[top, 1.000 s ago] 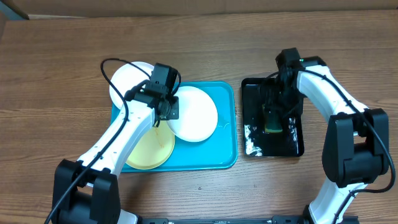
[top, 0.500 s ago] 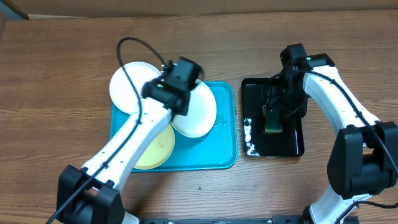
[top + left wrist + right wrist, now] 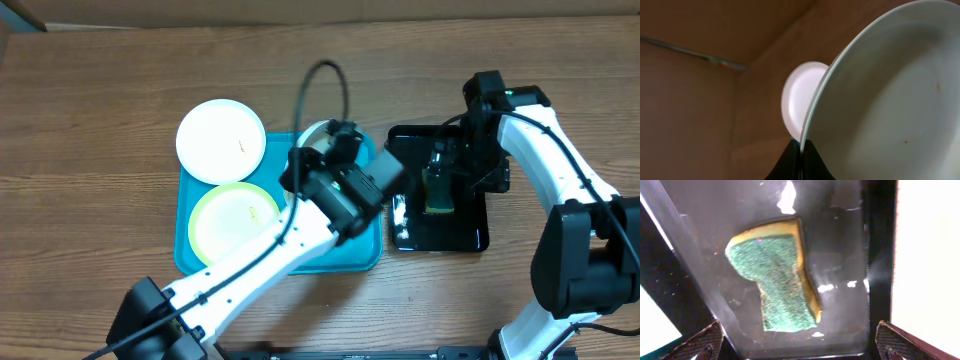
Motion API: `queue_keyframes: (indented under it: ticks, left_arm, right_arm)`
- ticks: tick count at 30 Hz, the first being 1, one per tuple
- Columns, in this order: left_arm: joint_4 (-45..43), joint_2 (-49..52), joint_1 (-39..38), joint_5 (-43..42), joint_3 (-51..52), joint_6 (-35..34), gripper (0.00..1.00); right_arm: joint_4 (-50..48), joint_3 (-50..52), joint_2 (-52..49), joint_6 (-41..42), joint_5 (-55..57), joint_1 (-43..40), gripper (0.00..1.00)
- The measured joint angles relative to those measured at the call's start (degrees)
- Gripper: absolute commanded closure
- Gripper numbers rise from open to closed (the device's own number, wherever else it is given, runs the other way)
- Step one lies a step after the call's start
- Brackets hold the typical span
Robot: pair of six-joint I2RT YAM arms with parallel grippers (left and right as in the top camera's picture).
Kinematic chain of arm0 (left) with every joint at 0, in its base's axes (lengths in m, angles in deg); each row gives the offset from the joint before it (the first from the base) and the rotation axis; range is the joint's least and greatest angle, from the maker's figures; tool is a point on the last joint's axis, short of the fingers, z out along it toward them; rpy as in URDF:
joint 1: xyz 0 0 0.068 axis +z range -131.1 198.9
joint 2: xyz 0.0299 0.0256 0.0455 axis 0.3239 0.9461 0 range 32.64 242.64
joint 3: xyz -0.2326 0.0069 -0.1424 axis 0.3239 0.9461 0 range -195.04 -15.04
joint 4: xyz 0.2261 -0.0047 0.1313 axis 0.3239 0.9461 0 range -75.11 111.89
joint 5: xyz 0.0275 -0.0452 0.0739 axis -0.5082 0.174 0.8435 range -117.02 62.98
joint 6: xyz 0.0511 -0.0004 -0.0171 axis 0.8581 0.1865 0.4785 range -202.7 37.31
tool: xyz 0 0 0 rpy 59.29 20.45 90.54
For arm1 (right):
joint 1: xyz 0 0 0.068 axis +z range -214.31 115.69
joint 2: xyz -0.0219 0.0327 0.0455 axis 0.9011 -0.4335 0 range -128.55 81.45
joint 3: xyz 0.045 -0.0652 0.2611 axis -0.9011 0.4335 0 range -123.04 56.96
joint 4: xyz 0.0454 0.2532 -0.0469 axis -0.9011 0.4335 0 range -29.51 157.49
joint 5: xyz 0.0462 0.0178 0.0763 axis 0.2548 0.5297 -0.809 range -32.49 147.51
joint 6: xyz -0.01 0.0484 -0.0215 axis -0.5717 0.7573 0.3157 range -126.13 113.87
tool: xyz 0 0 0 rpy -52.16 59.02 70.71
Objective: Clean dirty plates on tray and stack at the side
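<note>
Sponge point(image 3: 775, 275): on black tray point(image 3: 470, 235), directly beneath my right claw point(image 3: 800, 342), whose fingers are spread wide to either side without touching it; long axis runs across their closing line, green scrub face up. White plate point(image 3: 890, 100): pinched at the rim by my left claw point(image 3: 801, 156), raised and steeply tilted over cyan tray point(image 3: 365, 255), at its far right corner, speckled face toward the wrist camera. Right arm nearer the sponge; plate to its left

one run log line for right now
left gripper: shut on white plate | right gripper: open over sponge in black tray | down: yellow-green plate on blue tray, other white plate at its corner
</note>
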Motion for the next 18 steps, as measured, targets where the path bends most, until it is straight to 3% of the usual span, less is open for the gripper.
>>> queue_keyframes:
  ticks: [9, 18]
  left_arm:
    - [-0.2, 0.0, -5.4, 14.3, 0.0, 0.0, 0.96]
    - [-1.6, 0.0, -5.4, 18.2, 0.0, 0.0, 0.96]
  right_arm:
    - [-2.0, 0.5, 0.0, 0.0, -1.5, -0.8, 0.00]
    - [-2.1, 0.5, 0.0, 0.0, -1.9, -0.8, 0.00]
